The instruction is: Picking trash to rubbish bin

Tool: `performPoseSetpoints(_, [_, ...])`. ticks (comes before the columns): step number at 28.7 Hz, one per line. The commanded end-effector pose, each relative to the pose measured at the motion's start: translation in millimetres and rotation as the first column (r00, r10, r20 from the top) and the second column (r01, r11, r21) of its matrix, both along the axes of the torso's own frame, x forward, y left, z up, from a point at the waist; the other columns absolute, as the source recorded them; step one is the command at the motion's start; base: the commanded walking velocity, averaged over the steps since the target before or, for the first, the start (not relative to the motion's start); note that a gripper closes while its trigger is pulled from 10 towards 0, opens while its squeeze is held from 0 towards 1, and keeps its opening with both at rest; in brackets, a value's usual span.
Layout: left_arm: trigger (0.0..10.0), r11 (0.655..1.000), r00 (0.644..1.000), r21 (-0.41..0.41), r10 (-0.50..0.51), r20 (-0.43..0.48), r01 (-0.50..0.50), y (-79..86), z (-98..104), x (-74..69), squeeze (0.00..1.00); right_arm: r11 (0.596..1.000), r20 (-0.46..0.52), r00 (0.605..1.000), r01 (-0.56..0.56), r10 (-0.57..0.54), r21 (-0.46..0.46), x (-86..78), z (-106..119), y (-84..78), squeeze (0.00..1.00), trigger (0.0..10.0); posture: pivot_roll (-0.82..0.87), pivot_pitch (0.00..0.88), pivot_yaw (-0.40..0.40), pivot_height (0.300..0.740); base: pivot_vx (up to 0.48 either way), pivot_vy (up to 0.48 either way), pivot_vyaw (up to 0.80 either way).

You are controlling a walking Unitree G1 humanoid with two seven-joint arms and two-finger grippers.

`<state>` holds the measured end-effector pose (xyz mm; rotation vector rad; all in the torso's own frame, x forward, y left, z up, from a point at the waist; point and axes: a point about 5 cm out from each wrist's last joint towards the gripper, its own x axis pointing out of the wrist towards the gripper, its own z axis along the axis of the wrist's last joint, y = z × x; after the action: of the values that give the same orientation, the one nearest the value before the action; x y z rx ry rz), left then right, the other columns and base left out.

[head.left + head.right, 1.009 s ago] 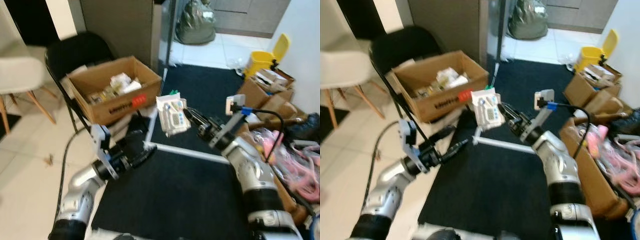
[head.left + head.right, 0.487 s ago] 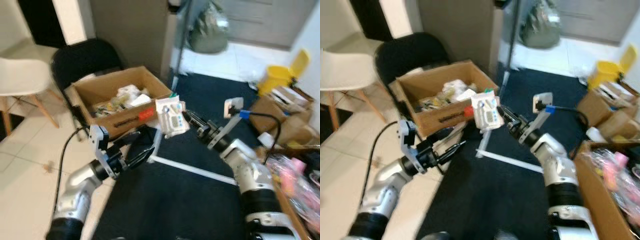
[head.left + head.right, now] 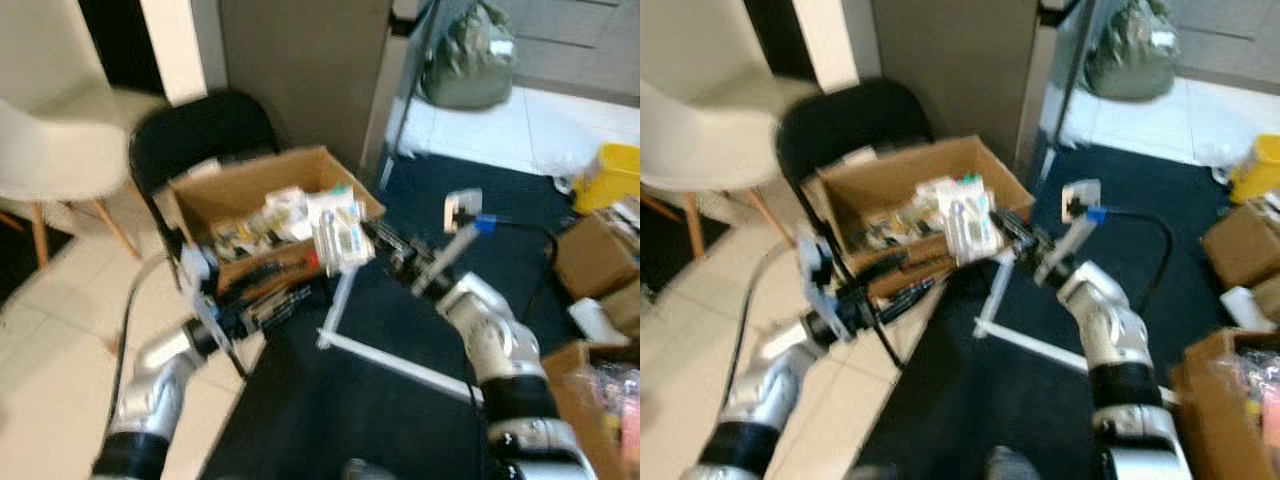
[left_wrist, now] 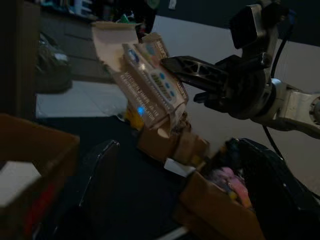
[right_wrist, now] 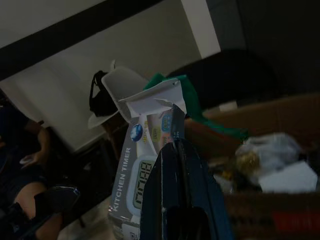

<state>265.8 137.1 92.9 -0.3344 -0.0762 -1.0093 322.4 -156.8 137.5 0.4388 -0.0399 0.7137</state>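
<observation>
My right gripper (image 3: 370, 238) is shut on a white kitchen-timer package (image 3: 338, 232), holding it upright over the near right corner of an open cardboard box (image 3: 250, 168). The box sits on a black folding chair (image 3: 205, 130) and holds several pieces of wrappers and paper. In the right wrist view the package (image 5: 145, 165) stands clamped between my black fingers (image 5: 180, 170), with the box behind it. The left wrist view looks up at the package (image 4: 147, 85) and the right gripper (image 4: 186, 67). My left gripper (image 3: 905, 278) is open, low in front of the box's front wall.
A white chair (image 3: 50, 140) stands on the left. A black mat (image 3: 380, 420) with a white bar (image 3: 400, 365) covers the floor ahead. More cardboard boxes (image 3: 590, 250), a yellow bin (image 3: 610, 170) and a grey-green bag (image 3: 465, 65) lie right and behind. A seated person (image 5: 25, 165) appears in the right wrist view.
The camera has come closer to the chair and box. My right gripper has carried the package from over the mat to the box's near corner. The left gripper stays low by the box front.
</observation>
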Motion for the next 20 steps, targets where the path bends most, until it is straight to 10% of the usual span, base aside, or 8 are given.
performPoseSetpoints(1, [10.0, 1.000, 1.000, 0.019, -0.001, -0.002, 0.001, 3.2, -1.5, -1.2, 0.00, 1.000, -0.006, 1.000, -0.006, 0.006, -0.001, -0.4, -1.4, 3.6, 0.00, 10.0, 0.01, 0.000, -0.028, 0.740, 0.428, 0.000, 0.00])
performPoseSetpoints(20, [10.0, 1.000, 1.000, 0.015, 0.001, 0.000, -0.001, 2.5, 0.6, -1.7, 0.00, 1.000, -0.001, 1.000, -0.012, 0.012, -0.024, -0.8, -1.4, 4.3, 0.00, 10.0, 0.01, 0.000, -0.027, 0.740, 0.429, 0.000, 0.24])
